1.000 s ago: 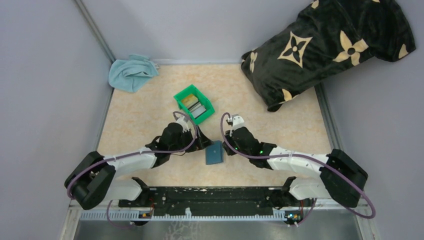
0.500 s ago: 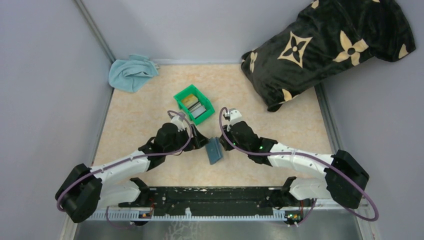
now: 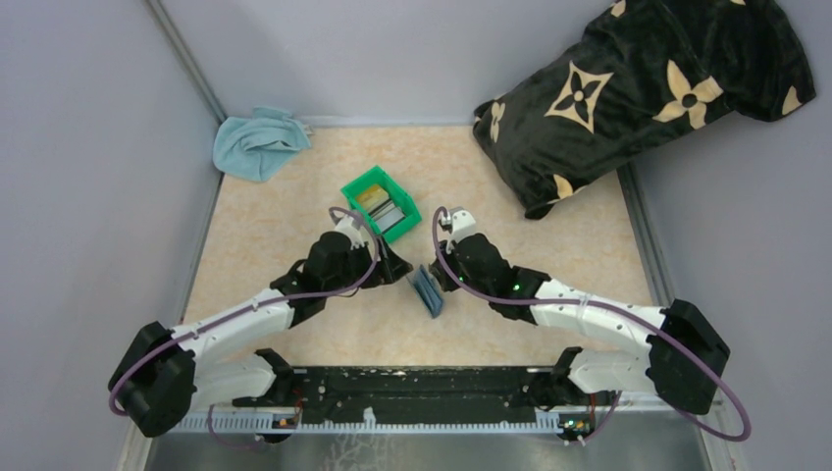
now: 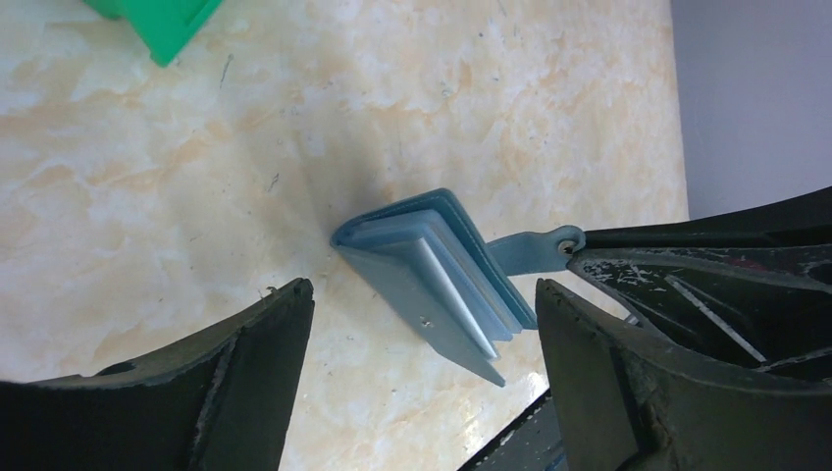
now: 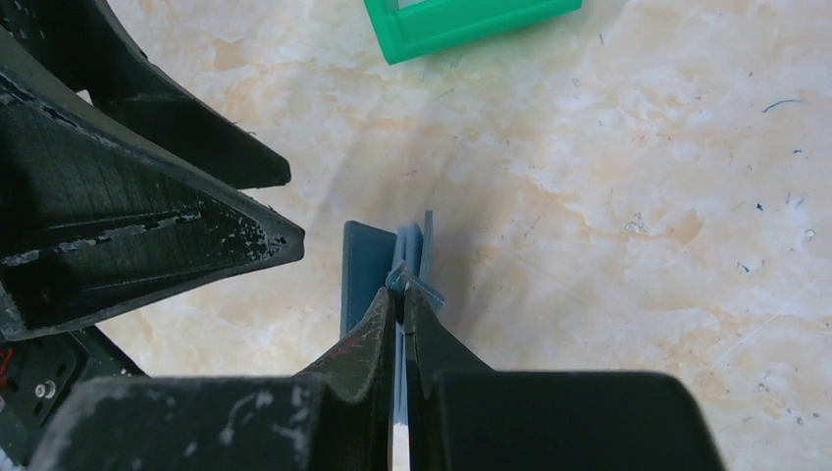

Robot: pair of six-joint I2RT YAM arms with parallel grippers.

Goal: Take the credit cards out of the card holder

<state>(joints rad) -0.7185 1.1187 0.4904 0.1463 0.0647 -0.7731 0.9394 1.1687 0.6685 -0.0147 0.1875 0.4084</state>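
The teal-blue card holder (image 3: 429,290) hangs tilted above the table between my grippers. My right gripper (image 3: 439,277) is shut on its snap tab (image 4: 531,247) and holds it up; the right wrist view shows the pinch (image 5: 400,291) with the card holder (image 5: 365,265) just beyond. My left gripper (image 3: 400,272) is open, and the card holder (image 4: 432,275) is just beyond its fingertips (image 4: 422,287) without touching them. Its light-blue inner layers show, but no card is visible in it. A tan card (image 3: 370,199) and a grey card (image 3: 390,216) lie in the green bin (image 3: 354,188).
The green bin (image 4: 157,20) (image 5: 461,20) sits just beyond the grippers. A light-blue cloth (image 3: 257,142) lies at the back left corner. A black pillow with tan flowers (image 3: 638,88) fills the back right. Grey walls close both sides.
The card holder lay flat on the table; my right gripper has raised it by the tab off the table. My left arm has risen a little.
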